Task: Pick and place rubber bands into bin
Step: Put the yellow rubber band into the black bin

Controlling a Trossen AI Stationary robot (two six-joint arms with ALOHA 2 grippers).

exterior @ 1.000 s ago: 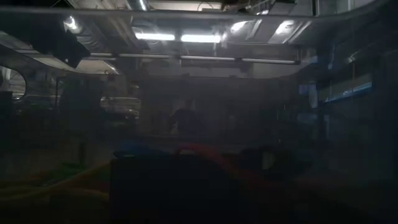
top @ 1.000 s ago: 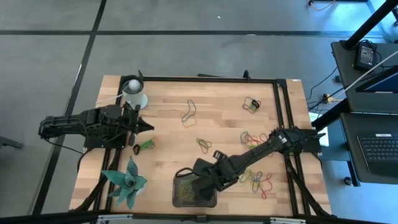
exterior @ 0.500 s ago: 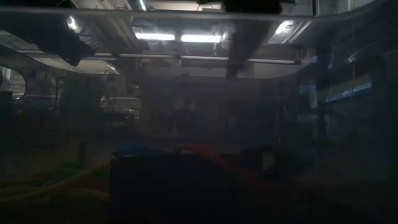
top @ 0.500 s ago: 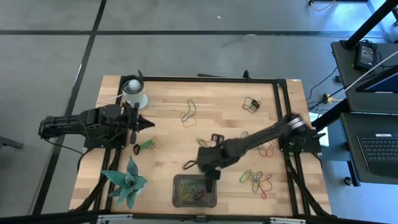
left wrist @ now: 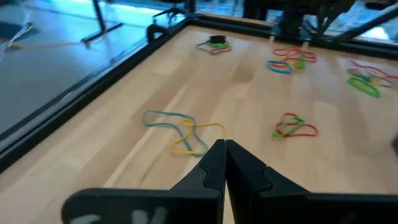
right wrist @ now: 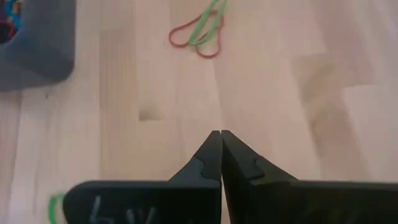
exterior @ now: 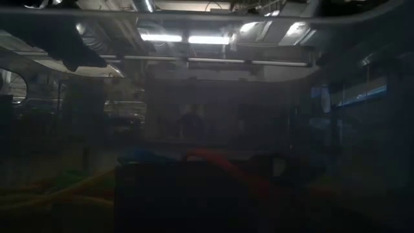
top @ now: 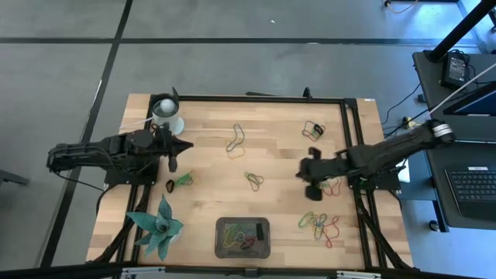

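Over the desk (top: 209, 167) at three o'clock, right end effector (top: 308, 177) is hovering clenched and empty near loose rubber bands (top: 335, 186); left end effector (top: 172, 147) is waiting clenched at nine o'clock.

1. A grey floor (top: 256, 70) surrounds the wooden table (top: 271, 132), crossed by a dark line (top: 232, 40) at twelve o'clock and a slanting one (top: 101, 85) at ten o'clock.
2. At three o'clock stands a dark desk (top: 465, 186) carrying a laptop keyboard (top: 473, 184).
3. A black power brick (top: 453, 68) lies on a second dark surface at two o'clock.
4. The low view is dim; long ceiling lights (exterior: 187, 39) glow at twelve o'clock among ducts (exterior: 97, 29).
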